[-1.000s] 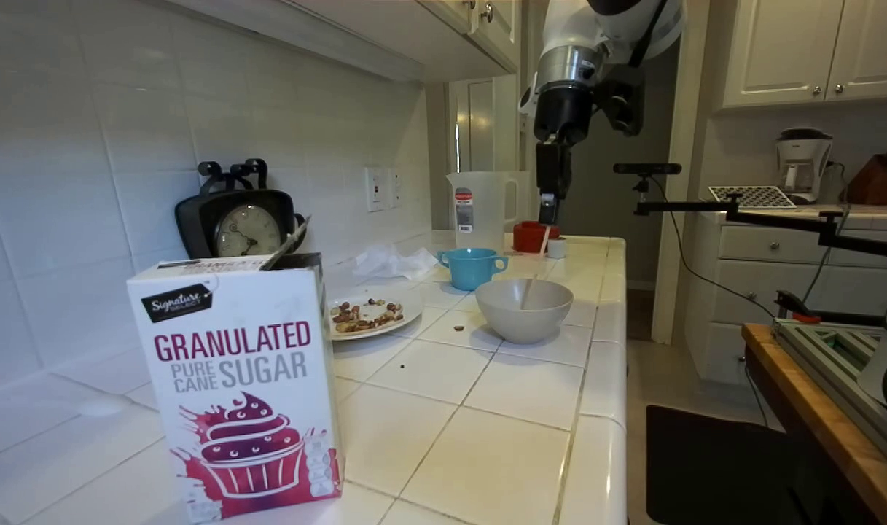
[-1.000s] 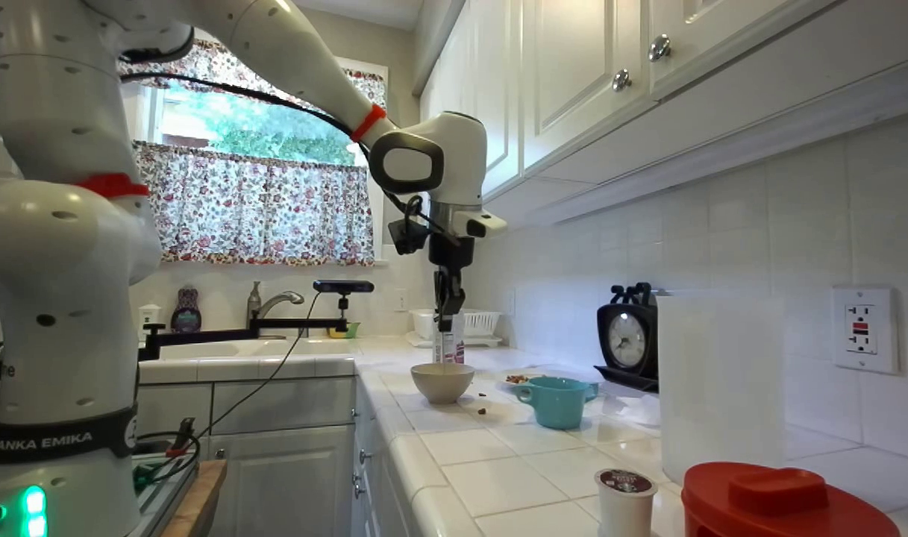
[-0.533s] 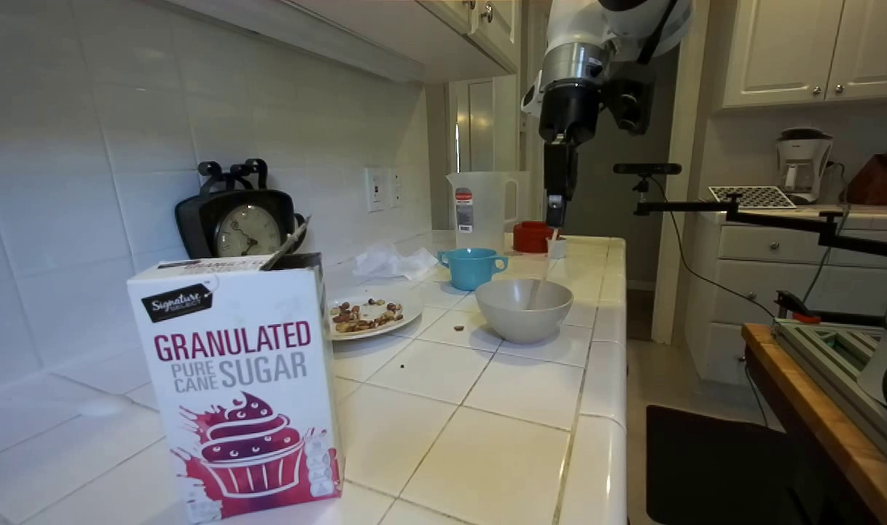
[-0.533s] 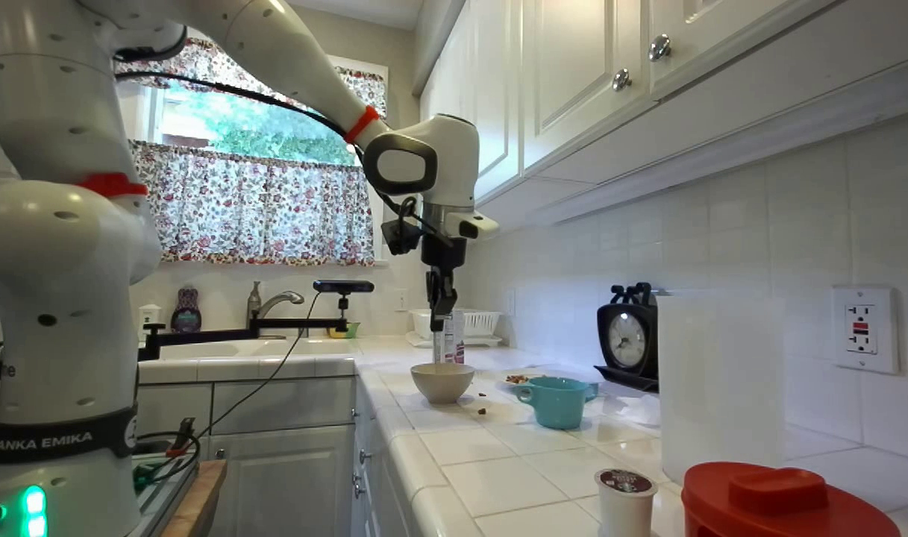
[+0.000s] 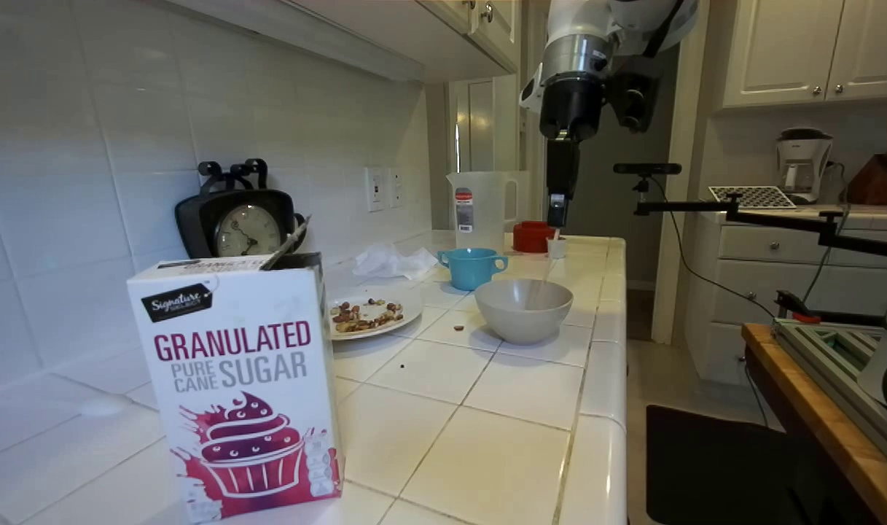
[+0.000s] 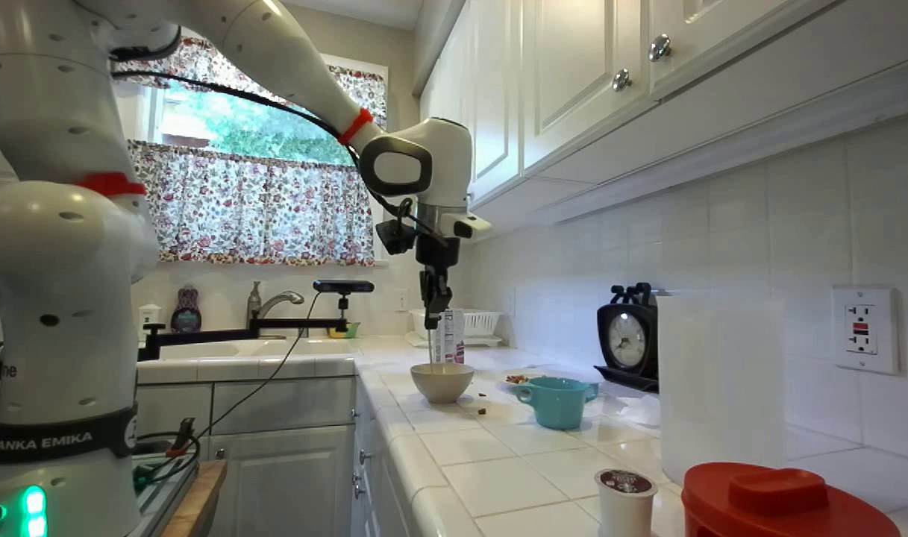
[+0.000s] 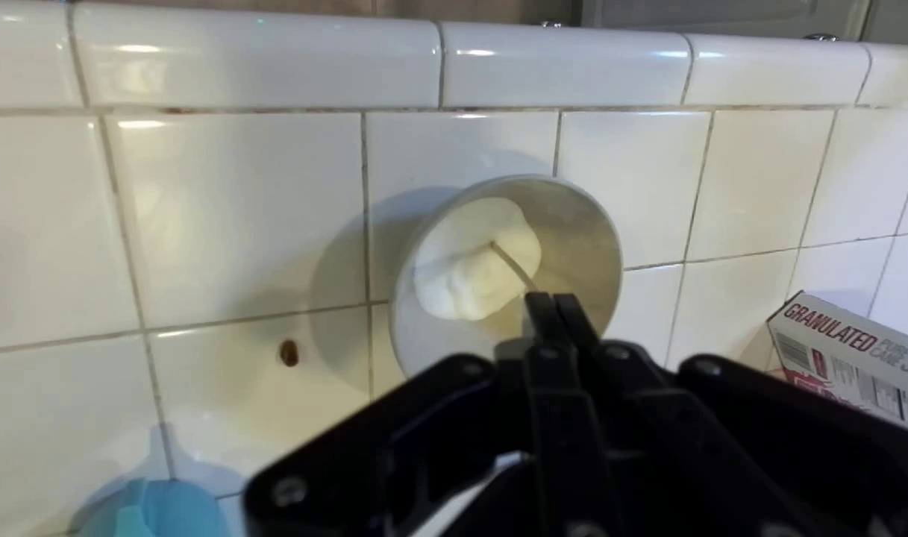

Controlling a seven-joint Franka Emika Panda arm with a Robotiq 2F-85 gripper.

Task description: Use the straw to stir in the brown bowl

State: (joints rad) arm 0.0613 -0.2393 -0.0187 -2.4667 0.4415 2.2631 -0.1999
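Observation:
A pale greyish-white bowl [image 5: 516, 321] stands on the tiled counter near its front edge. It also shows in an exterior view [image 6: 443, 386] and in the wrist view [image 7: 584, 231]. It holds a white, lumpy mass [image 7: 472, 287]. A thin pale straw [image 7: 512, 264] reaches down into this mass; it also shows in an exterior view [image 6: 430, 349]. My gripper [image 7: 554, 297] is shut on the straw above the bowl. It shows in both exterior views [image 5: 557, 222] [image 6: 430, 327], pointing down. No small reddish-brown bowl is in view.
A light blue cup [image 5: 472, 270] and a plate [image 5: 412, 321] of nuts stand near the bowl. A sugar box [image 5: 232, 394] stands farther along the counter. A clear pitcher [image 5: 479, 211], red-lidded container [image 6: 789, 500] and small white pod cup [image 6: 627, 507] stand at the opposite end.
My gripper has moved toward the counter's front edge, and the straw in the bowl has shifted the same way. The bowl has stayed in about the same place.

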